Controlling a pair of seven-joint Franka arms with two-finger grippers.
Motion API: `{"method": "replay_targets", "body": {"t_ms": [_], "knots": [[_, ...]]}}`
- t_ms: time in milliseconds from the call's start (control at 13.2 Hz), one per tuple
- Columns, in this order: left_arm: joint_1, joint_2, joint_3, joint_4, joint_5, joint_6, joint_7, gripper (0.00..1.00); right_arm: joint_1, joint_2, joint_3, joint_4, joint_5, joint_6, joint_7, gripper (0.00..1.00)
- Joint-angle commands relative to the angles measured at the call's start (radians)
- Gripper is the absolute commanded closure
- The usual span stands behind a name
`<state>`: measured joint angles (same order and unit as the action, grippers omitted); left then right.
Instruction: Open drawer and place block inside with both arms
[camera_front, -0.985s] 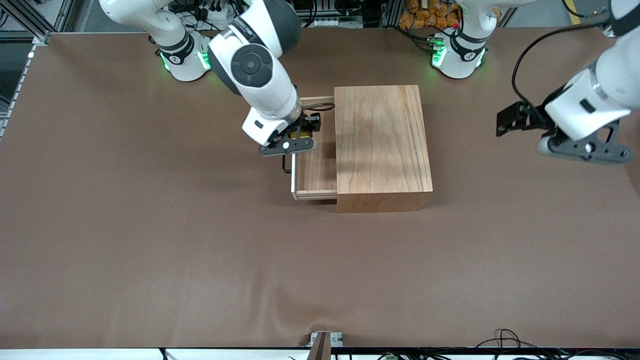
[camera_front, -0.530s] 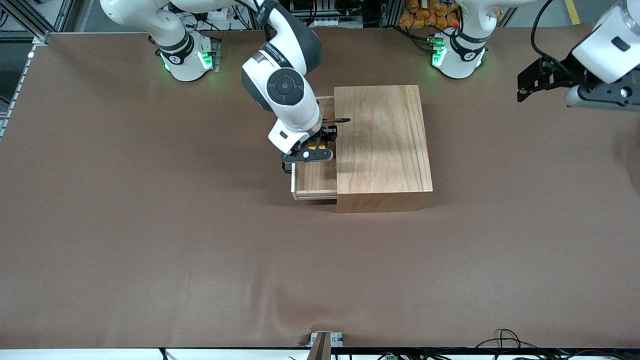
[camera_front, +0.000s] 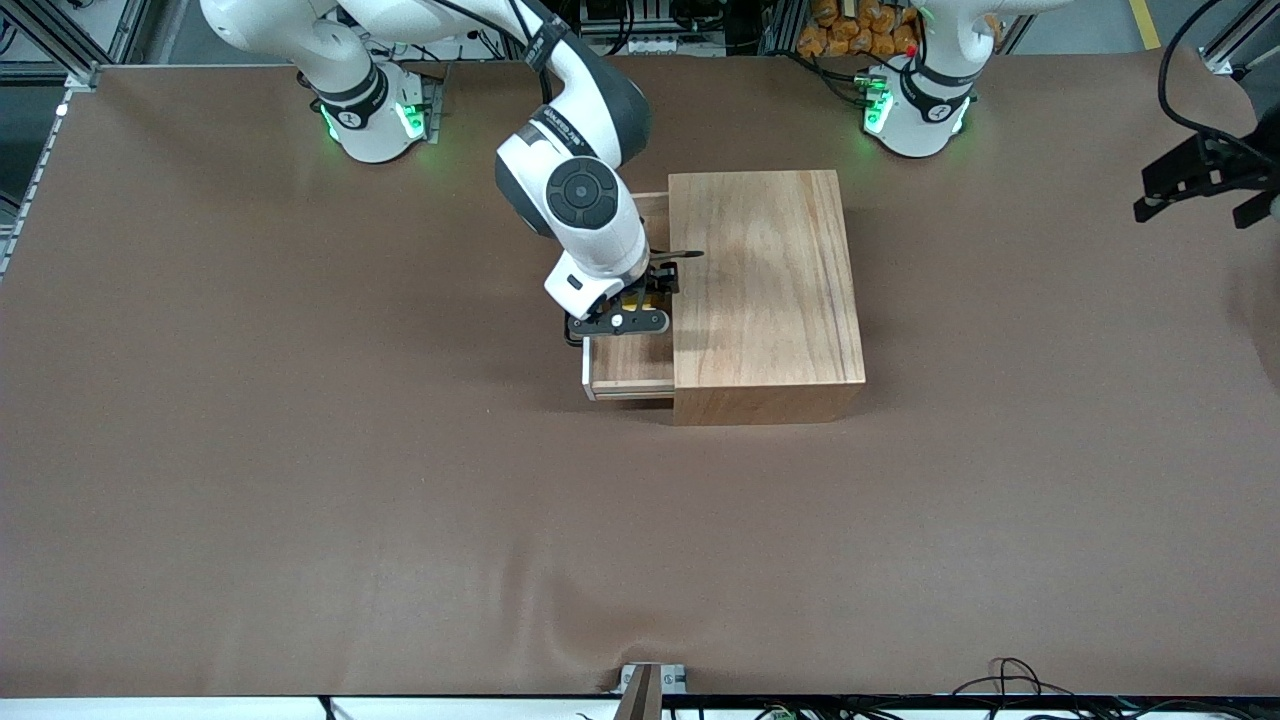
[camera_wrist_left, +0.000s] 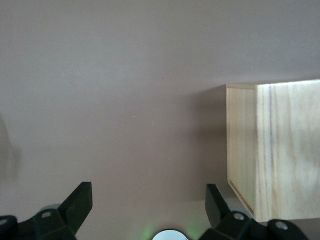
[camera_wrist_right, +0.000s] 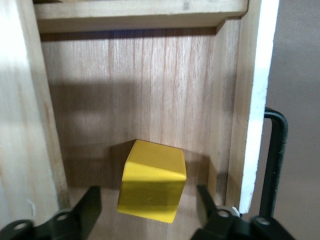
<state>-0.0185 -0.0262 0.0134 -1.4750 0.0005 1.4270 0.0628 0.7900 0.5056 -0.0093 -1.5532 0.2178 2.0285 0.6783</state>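
Observation:
The drawer (camera_front: 628, 368) stands pulled out of the wooden cabinet (camera_front: 765, 290) toward the right arm's end of the table. My right gripper (camera_front: 634, 300) is down in it, fingers open. In the right wrist view the yellow block (camera_wrist_right: 152, 181) is tilted between the fingers (camera_wrist_right: 90, 202), with a gap on each side. I cannot tell whether it rests on the drawer floor (camera_wrist_right: 150, 100). The white front panel (camera_wrist_right: 257, 100) and black handle (camera_wrist_right: 277, 160) are beside it. My left gripper (camera_front: 1195, 185) is open and empty, raised at the left arm's end of the table.
The left wrist view shows the open left gripper (camera_wrist_left: 148, 202) over the bare brown table (camera_wrist_left: 125, 90) with a corner of the cabinet (camera_wrist_left: 280, 150) beside it. Both arm bases (camera_front: 370, 110) glow green at the table's edge farthest from the front camera.
My right gripper has come down over the open drawer with the block between its fingers. My left arm has drawn away from the cabinet toward its own end of the table.

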Motion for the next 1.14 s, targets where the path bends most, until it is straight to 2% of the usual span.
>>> {"method": "replay_targets", "body": {"t_ms": [0,152,303,455,682,833,909,1061], "knots": [[-0.009,-0.02,-0.001,-0.042,0.041,0.024,0.002,0.0,-0.003,-0.071,-0.017,-0.002,-0.012,-0.054,0.023,0.0],[-0.011,-0.029,-0.003,-0.056,0.036,0.041,-0.02,0.0,-0.046,-0.137,-0.043,-0.001,-0.027,-0.137,0.006,0.0],[-0.011,-0.043,-0.007,-0.073,0.036,0.027,-0.113,0.0,-0.124,-0.191,-0.046,-0.001,-0.044,-0.222,-0.122,0.0],[-0.011,-0.044,-0.007,-0.074,0.036,0.026,-0.126,0.0,-0.211,-0.231,-0.046,-0.004,-0.047,-0.327,-0.266,0.0],[-0.011,-0.038,-0.006,-0.071,0.036,0.024,-0.123,0.0,-0.391,-0.286,-0.046,-0.011,-0.052,-0.44,-0.515,0.0],[-0.012,-0.035,-0.006,-0.065,0.039,0.026,-0.112,0.0,-0.521,-0.367,-0.046,-0.078,-0.061,-0.462,-0.681,0.0],[-0.012,-0.034,-0.004,-0.065,0.039,0.026,-0.112,0.0,-0.591,-0.413,-0.046,-0.117,-0.061,-0.459,-0.713,0.0],[-0.012,-0.032,-0.003,-0.065,0.03,0.032,-0.11,0.0,-0.685,-0.465,-0.046,-0.117,-0.063,-0.502,-0.724,0.0]]}}
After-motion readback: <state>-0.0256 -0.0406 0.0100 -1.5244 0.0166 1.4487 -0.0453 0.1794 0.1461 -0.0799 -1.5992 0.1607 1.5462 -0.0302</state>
